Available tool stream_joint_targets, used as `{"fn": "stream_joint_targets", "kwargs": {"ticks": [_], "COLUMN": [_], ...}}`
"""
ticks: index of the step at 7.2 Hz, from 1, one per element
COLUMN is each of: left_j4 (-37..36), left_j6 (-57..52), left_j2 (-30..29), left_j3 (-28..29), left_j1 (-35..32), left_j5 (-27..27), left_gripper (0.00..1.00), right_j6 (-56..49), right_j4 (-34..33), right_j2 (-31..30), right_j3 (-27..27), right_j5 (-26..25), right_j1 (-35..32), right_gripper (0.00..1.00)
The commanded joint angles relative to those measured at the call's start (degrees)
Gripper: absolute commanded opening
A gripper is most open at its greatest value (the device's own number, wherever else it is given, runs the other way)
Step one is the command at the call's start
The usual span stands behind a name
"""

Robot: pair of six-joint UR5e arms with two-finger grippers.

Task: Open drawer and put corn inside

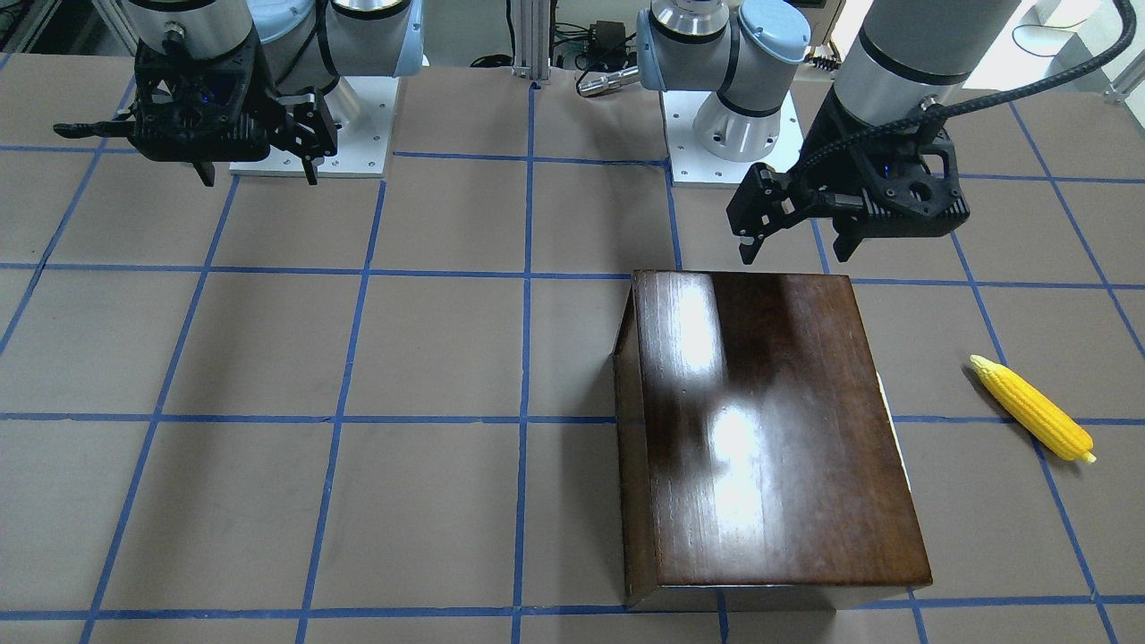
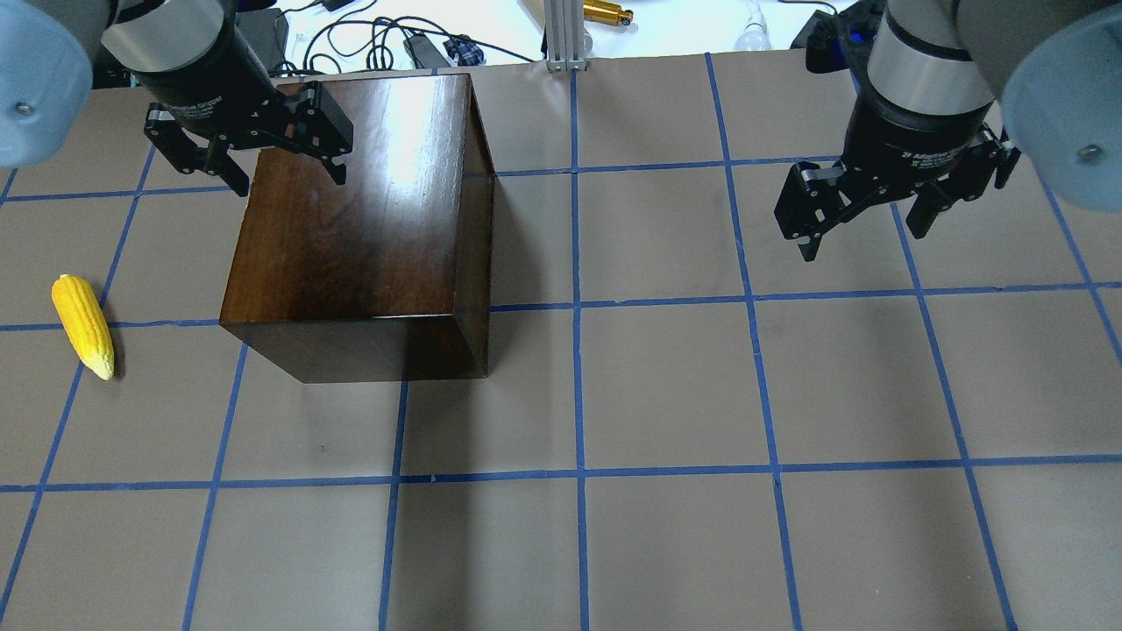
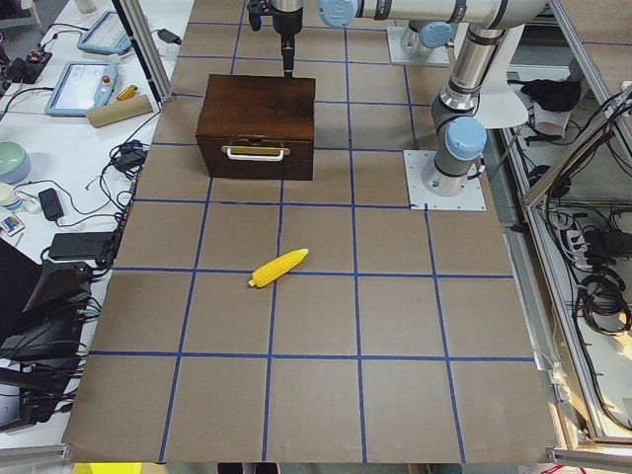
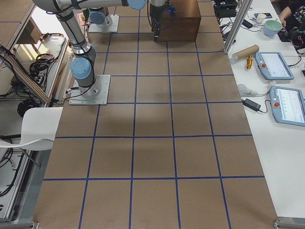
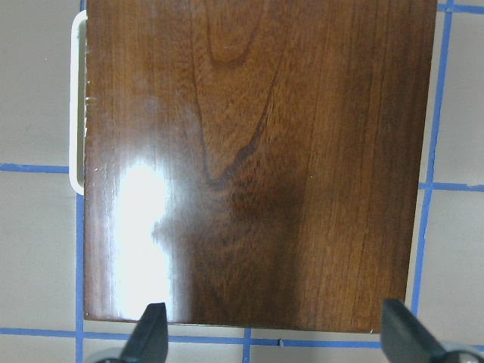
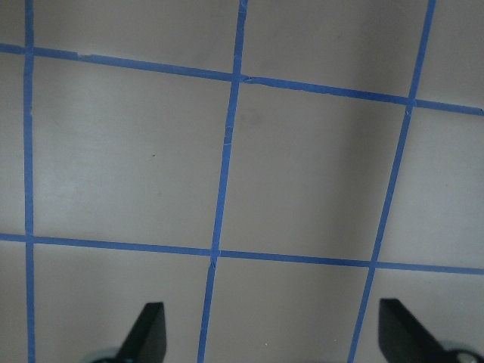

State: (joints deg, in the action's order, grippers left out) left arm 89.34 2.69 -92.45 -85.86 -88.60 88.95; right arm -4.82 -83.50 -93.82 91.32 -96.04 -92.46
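In the overhead view, the corn [image 2: 82, 325] is being shown lying on the table [image 2: 666, 394] near the left edge of the frame. It is lying apart from the dark box [image 2: 351, 245], to the box's left (its tapered end is pointing toward the lower edge). The left tool [image 2: 289, 180] is being held above the upper-left part of the box, with its fingers spread wide and nothing gripped. The drawer [image 3: 296, 158] is being seen shut in the left side view, where its front panel is carrying a pale pull [image 3: 256, 153]. At the upper right, the right tool [image 2: 862, 241] is being held above the blue tape lines [image 2: 576, 307] of the table, likewise spread wide and empty.
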Motion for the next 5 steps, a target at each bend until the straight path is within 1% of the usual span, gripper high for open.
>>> {"fn": "stream_joint_targets", "kwargs": {"ticks": [1,3,5], "left_j4": [0.04,-0.04,-0.48], "left_j6": [0.03,-1.10,-4.16], "left_j2": [-0.01,0.16,-0.54], "left_j3": [0.00,0.08,0.00], "left_j1": [0.00,2.53,8.75], "left_j5": [0.08,0.17,3.49], "left_gripper": [1.00,1.00,1.00], "right_j6": [-0.01,0.08,0.08], "right_j4": [0.00,0.00,0.00], "right_j2": [-0.05,-0.05,0.04], "right_j3": [0.00,0.00,0.00], "right_j5": [-0.02,-0.02,-0.02], "right_j1": [0.00,0.00,0.00], "right_gripper": [1.00,1.00,1.00]}}
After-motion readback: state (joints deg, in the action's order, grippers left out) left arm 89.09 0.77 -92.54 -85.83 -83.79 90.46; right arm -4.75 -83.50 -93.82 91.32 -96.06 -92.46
